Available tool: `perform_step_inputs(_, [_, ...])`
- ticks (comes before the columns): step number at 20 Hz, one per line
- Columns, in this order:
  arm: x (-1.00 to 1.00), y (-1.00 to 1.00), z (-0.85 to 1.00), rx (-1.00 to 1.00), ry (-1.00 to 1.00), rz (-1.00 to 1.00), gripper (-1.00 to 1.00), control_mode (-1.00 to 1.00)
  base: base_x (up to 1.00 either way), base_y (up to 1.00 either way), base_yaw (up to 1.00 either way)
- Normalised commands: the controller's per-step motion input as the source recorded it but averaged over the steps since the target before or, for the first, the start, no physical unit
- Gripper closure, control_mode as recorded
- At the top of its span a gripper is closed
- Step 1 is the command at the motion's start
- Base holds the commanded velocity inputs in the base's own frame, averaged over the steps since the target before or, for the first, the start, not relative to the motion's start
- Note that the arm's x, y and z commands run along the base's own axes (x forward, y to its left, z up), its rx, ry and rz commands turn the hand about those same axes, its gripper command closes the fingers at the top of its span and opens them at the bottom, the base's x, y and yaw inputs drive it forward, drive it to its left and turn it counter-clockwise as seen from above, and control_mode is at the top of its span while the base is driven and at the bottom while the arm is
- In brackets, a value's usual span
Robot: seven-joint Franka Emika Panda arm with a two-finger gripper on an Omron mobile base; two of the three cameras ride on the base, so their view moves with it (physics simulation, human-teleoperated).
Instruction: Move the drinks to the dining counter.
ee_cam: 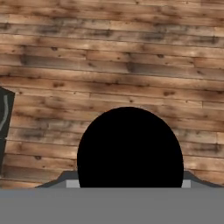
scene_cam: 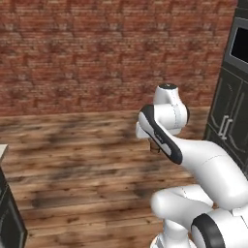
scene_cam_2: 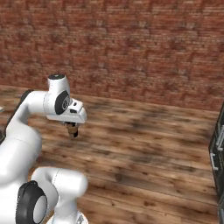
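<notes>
From left to right: a dark cabinet [scene_cam: 10, 213] edges the left base view, bare wood floor [scene_cam: 72, 160] runs back to the brick wall [scene_cam: 97, 48], and the arm folds in above the base. Your gripper [scene_cam_2: 72, 129] points down over the floor, closed on a short dark brown cup [scene_cam_2: 72, 130]; in the hand view the cup [ee_cam: 130, 148] appears from above as a black disc between the jaws. At far right stand tall dark cabinets [scene_cam: 231, 116]. The step in hand appears to be transit: one of the drinks is being carried. Next, you must bring the dining counter within reach, then lower the cup upright onto it before you release.
</notes>
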Motion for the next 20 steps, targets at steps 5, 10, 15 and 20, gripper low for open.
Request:
perform_step_inputs(5, [0.0,0.0,0.0,0.0,0.0,0.0,1.0,1.0,1.0,0.0,0.0])
perform_step_inputs(10, [0.0,0.0,0.0,0.0,0.0,0.0,1.0,1.0,1.0,0.03,0.0])
perform_step_inputs(15, [0.0,0.0,0.0,0.0,0.0,0.0,1.0,1.0,1.0,0.1,0.16])
perform_step_inputs(20, [0.0,0.0,0.0,0.0,0.0,0.0,1.0,1.0,1.0,0.0,0.48])
